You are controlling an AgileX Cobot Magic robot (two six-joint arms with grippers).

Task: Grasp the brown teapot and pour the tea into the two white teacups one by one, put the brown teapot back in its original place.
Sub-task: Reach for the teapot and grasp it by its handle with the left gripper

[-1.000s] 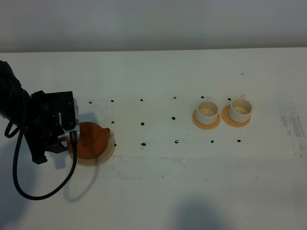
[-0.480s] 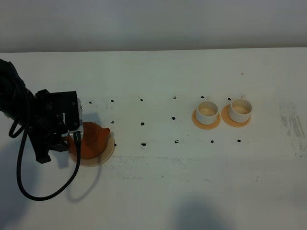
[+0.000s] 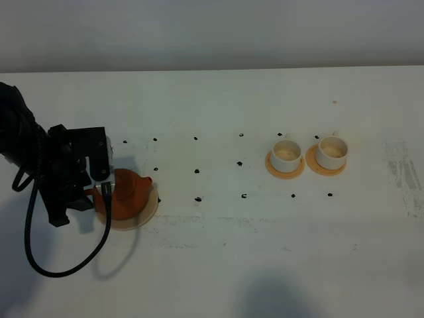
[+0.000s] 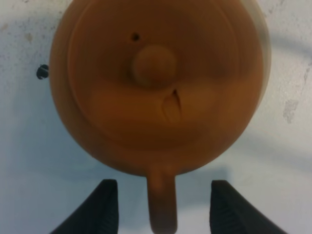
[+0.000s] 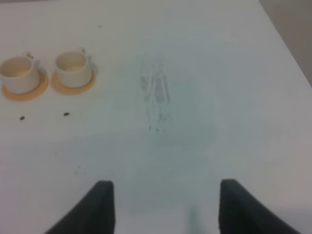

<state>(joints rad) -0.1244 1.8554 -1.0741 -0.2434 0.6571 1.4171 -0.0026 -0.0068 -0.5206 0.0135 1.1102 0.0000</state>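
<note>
The brown teapot stands on its pale coaster at the left of the table, spout toward the cups. My left gripper is at the pot's handle side. In the left wrist view the lidded teapot fills the frame, and its loop handle lies between the black fingers of my open left gripper, with a gap on each side. The two white teacups sit on orange saucers at the right. My right gripper is open over bare table. No tea is visible.
Black dot marks form a grid across the table between the pot and the cups. A grey scuffed patch lies near the right edge. The right wrist view shows the same cups off to one side.
My left gripper has shifted slightly right, closing in on the teapot's handle. The teapot and cups have not moved.
</note>
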